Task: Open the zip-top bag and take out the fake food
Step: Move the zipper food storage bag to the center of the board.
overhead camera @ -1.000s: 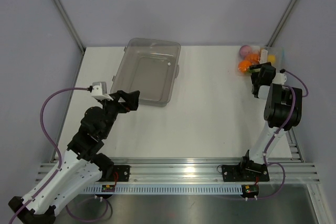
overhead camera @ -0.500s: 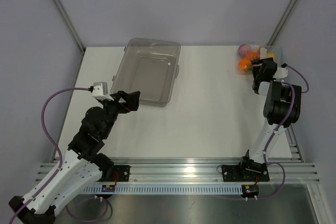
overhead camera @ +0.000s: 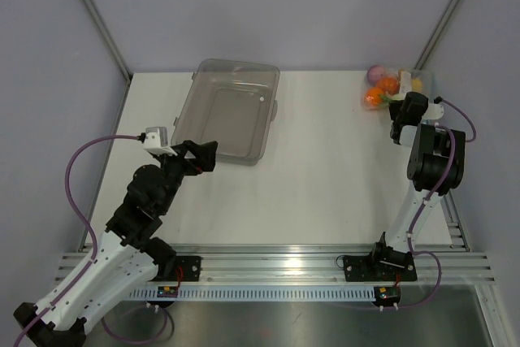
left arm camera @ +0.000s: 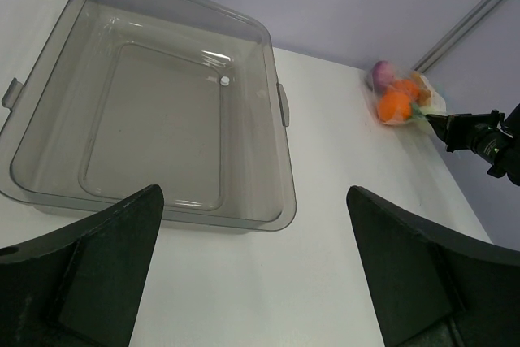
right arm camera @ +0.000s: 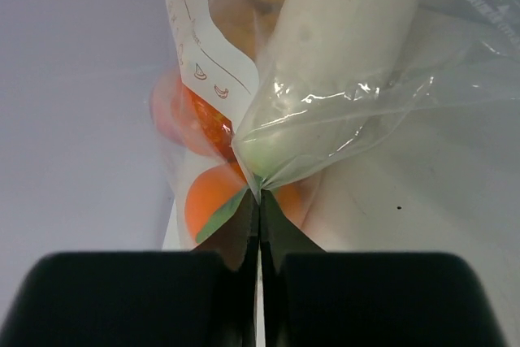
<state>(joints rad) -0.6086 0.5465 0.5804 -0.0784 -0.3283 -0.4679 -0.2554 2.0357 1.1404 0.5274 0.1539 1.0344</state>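
1. The zip-top bag [overhead camera: 400,84] lies in the far right corner of the table [overhead camera: 325,184], close to the wall. The fake food [overhead camera: 378,95] is inside it: a white radish [right arm camera: 349,22], orange pieces and a purple onion [overhead camera: 378,75].
2. The right gripper [right arm camera: 260,197] is pinched tight on a gathered fold of the bag's clear film.
3. This looks like the securing step, and the bag appears unopened. Next it likely needs drawing out of the corner so a second grip can work the zip apart.
4. The left gripper [left arm camera: 256,229] hangs wide and holds nothing, near the smoky-grey tray [overhead camera: 266,129] and well apart from the bag.
5. The table is smooth and white.
6. Pale lilac wall panels [overhead camera: 284,6] and aluminium posts [overhead camera: 97,18] enclose the cell.
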